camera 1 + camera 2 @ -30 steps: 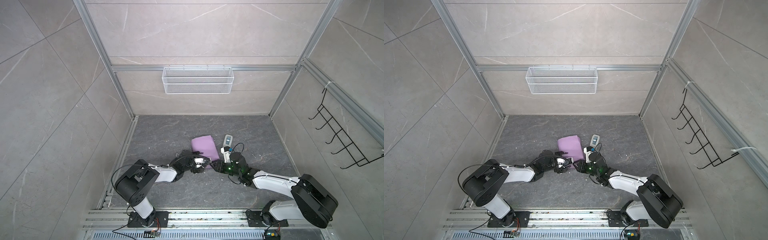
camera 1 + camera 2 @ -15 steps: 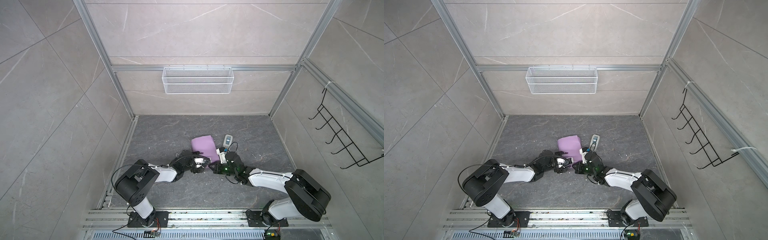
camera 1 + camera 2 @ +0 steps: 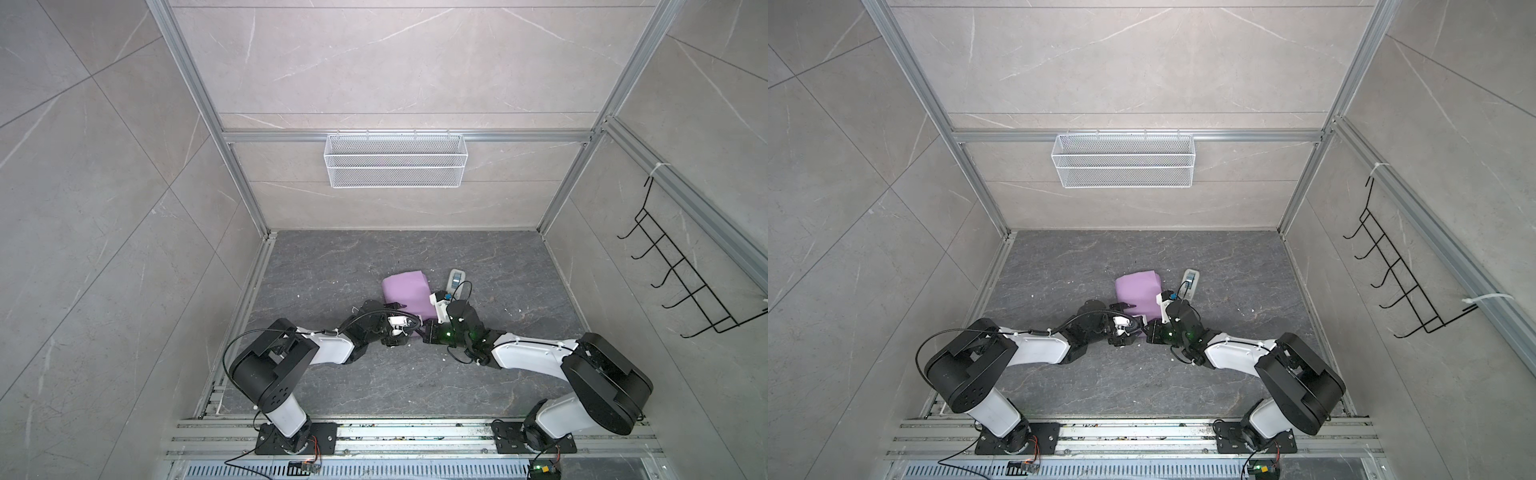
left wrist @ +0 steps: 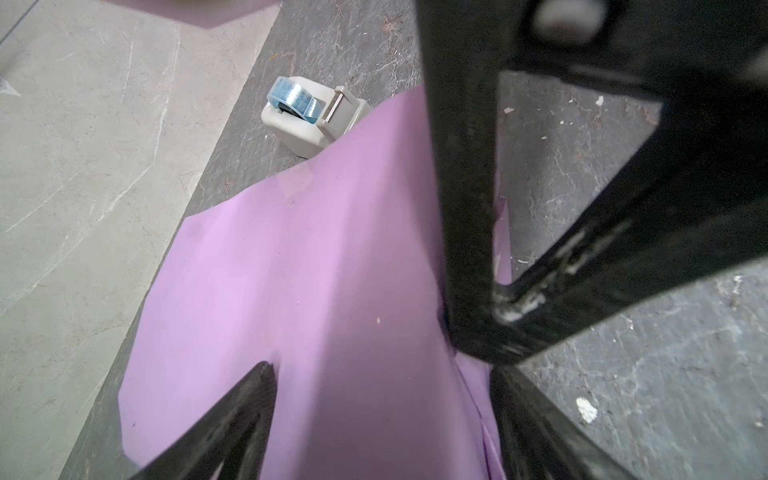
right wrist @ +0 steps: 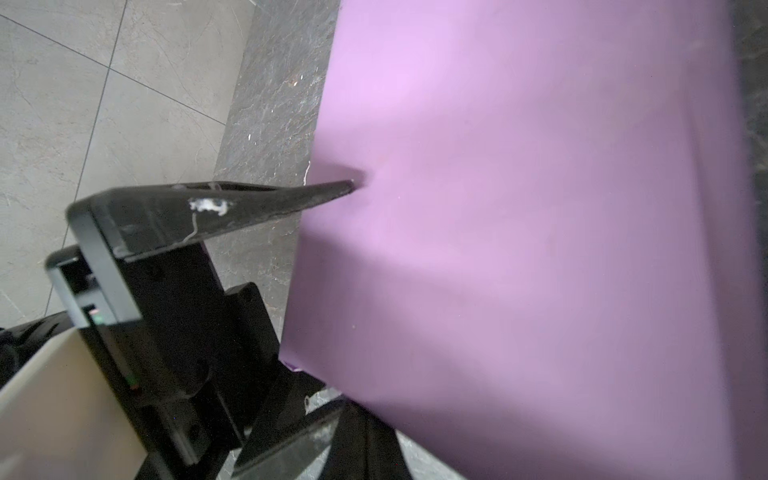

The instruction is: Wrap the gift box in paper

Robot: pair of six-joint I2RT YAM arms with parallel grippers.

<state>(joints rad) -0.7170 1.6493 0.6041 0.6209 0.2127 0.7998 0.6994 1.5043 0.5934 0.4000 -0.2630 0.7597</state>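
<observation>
Since the earlier look, the right arm has leaned in closer and its jaws have closed, while the left arm has not budged. My right gripper is now clamped on the edge of the paper. As far as the left wrist view shows, it pinches a thin fold there. My left gripper stands spread wide and grasps the wrapped box, with one fingertip pressing a dimple into the lilac sheet. The gift box is fully hidden under the paper, so I judge its place only from the bundle. That bundle lies just beside the tape dispenser, on the side facing my left arm, and the left wrist view shows the paper's edge reaching the dispenser's base. The bundle's long axis runs about level with the dispenser at its far end and back toward my arm bases at its near end. Both tools meet at that near end, the right one on the dispenser's side and the left one on the other. The coming fold turns on this, I judge. The pinched flap has to travel along the long axis, up and over toward the dispenser's end, while the spread left fingers hold the bundle from sliding.
</observation>
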